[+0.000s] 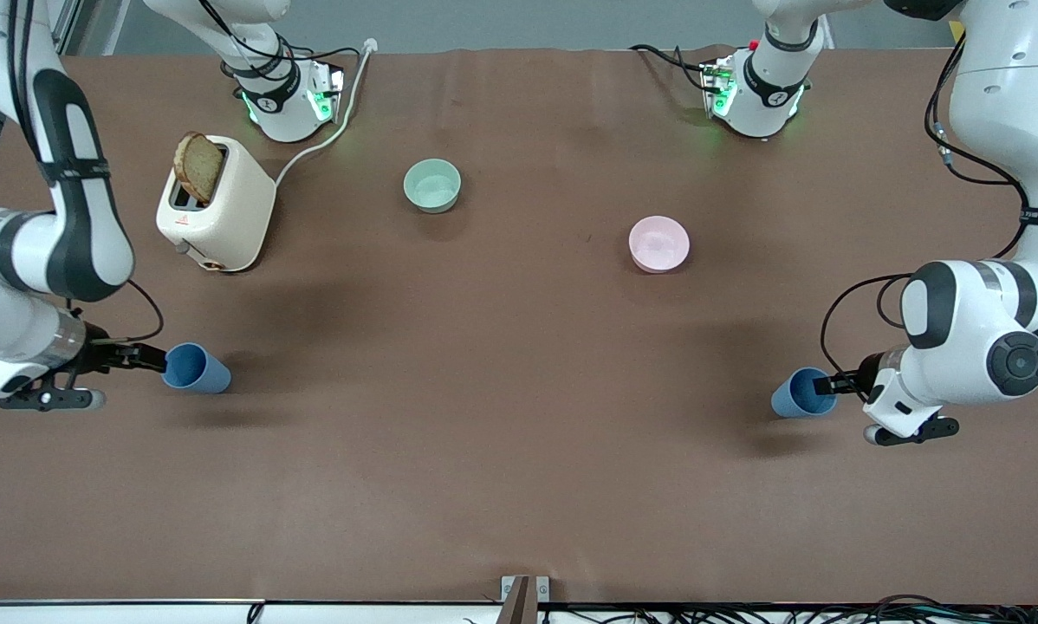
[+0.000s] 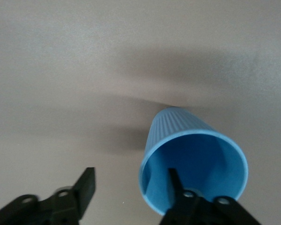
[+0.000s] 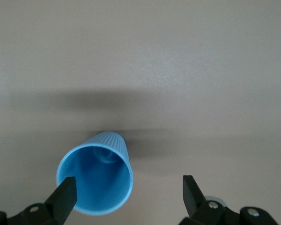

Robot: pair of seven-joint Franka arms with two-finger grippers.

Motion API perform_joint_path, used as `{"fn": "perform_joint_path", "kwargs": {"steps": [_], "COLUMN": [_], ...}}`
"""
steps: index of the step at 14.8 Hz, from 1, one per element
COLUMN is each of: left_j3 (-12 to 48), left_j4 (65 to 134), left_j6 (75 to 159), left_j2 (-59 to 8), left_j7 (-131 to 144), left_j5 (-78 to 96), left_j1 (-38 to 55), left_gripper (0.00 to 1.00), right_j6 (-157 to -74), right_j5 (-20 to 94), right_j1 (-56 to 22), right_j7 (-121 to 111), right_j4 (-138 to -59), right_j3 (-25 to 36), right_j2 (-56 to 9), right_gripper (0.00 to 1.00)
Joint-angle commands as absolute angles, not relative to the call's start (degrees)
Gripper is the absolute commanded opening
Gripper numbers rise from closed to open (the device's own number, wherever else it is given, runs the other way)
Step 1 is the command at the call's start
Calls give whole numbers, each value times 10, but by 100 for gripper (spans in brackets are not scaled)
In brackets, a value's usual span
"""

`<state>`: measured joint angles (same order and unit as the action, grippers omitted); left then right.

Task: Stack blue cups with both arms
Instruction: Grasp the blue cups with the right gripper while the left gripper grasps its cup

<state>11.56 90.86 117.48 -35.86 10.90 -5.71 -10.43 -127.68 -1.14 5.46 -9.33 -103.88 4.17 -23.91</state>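
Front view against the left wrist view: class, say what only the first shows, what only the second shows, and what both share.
Only the front view shows the toaster with its bread slice, the green bowl, the pink bowl, the right gripper and its blue cup.

Only the left wrist view shows close up the one finger inside the cup's mouth.

Both show the left gripper open at the other blue cup.

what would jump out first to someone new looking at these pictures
A blue cup at each end of the table: the left gripper open at one blue cup, the right gripper open at the other blue cup. Then the toaster holding a slice of bread.
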Motion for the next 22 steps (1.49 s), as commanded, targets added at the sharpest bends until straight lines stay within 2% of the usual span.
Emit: {"fn": "perform_joint_path", "kwargs": {"steps": [1, 4, 5, 6, 7, 11, 12, 13, 16, 19, 22], "left_j3": [117, 118, 117, 117, 117, 134, 149, 169, 249, 311, 316], "left_j4": [891, 891, 890, 890, 886, 868, 867, 866, 866, 866, 862], "left_j6": [1173, 1177, 1177, 1177, 1177, 1132, 1116, 1098, 1077, 1078, 1090], "left_j2": [-370, -372, -372, -370, -365, -317, -305, -298, -290, -301, -318], "left_j7": [117, 117, 117, 116, 115, 116, 126, 159, 277, 393, 518], "left_j5": [-63, -64, -64, -65, -67, -65, -60, -55, -52, -54, -57], "left_j1": [-102, -99, -97, -95, -96, -77, -72, -71, -73, -60, 16], "left_gripper": [30, 0, 0, 0, 0, 0, 0, 0, 0, 0, 0], "right_j6": [-1315, -1371, -1397, -1410, -1411, -1409, -1404, -1403, -1386, -1277, -1214], "right_j5": [-9, -9, -9, -9, -9, -6, -5, -4, -4, -1, 10], "right_j1": [56, 56, 55, 55, 55, 56, 56, 57, 56, 54, 52], "right_j7": [-113, -124, -124, -124, -123, -121, -120, -120, -121, -118, -114], "right_j4": [-1070, -1105, -1120, -1127, -1128, -1126, -1123, -1122, -1115, -1057, -1001], "right_j3": [38, 38, 38, 38, 38, 37, 37, 37, 37, 34, 27], "right_j2": [-236, -248, -248, -249, -251, -258, -258, -258, -257, -245, -228], "right_gripper": [100, 100, 99, 94, 84, 13, 4, 1, 1, 1, 1]}}
